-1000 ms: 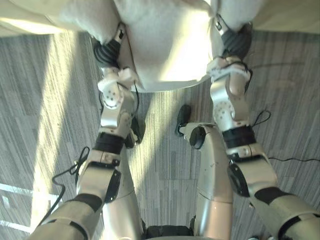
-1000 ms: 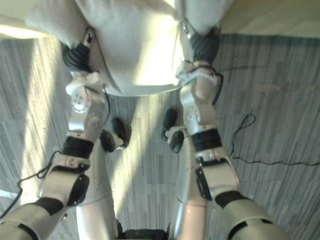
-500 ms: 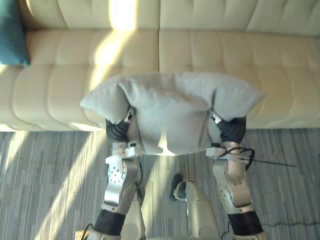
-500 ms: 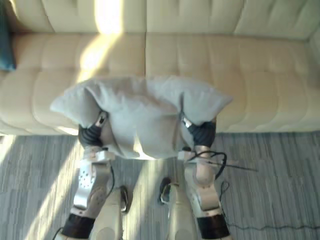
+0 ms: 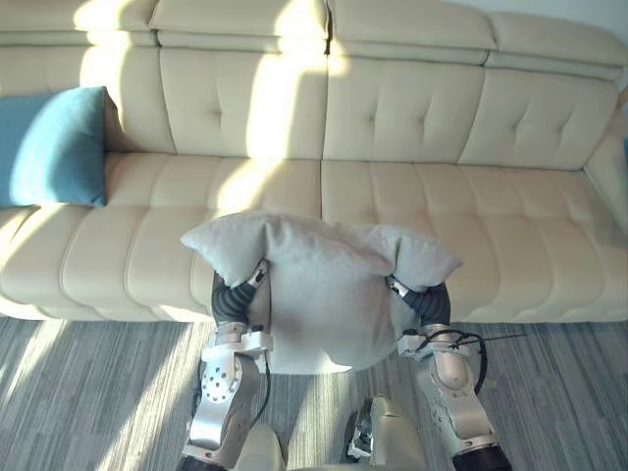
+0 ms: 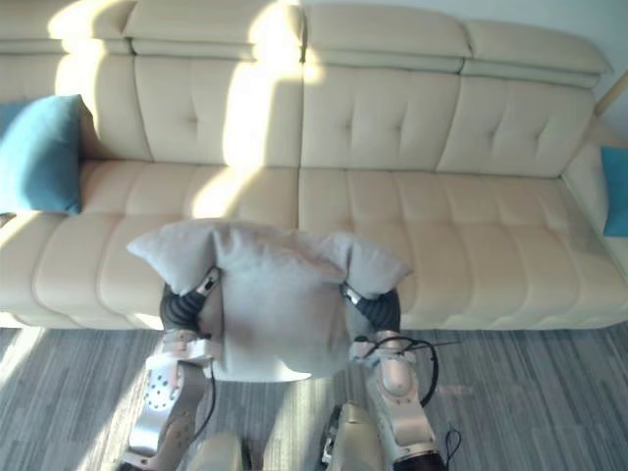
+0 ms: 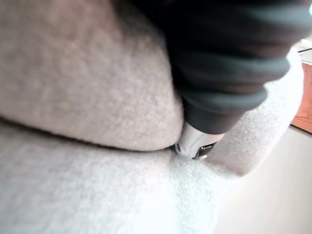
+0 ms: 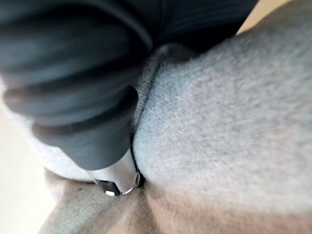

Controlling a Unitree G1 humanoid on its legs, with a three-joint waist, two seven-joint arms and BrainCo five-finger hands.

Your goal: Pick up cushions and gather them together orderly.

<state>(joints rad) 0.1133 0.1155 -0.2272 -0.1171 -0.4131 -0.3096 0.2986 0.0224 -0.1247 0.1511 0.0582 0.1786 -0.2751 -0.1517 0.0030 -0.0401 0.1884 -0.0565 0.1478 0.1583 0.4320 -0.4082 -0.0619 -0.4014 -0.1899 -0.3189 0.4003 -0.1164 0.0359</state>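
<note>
The grey cushion [image 5: 324, 294] hangs between our left hand [image 5: 233, 299] and right hand [image 5: 428, 304], just before the sofa [image 5: 412, 206]. How either hand is set we cannot tell. We judge this mid-carry; next, lay it beside the teal cushion [image 5: 54, 147], well apart leftward.

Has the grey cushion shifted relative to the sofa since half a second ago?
No, not visibly. The camera tilted up, shifting the whole view; the grey cushion still overlaps the front edge of the sofa, much as before.

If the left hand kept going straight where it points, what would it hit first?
The left hand is pressed into the grey cushion, so that first; behind it, probably the sofa seat.
</note>
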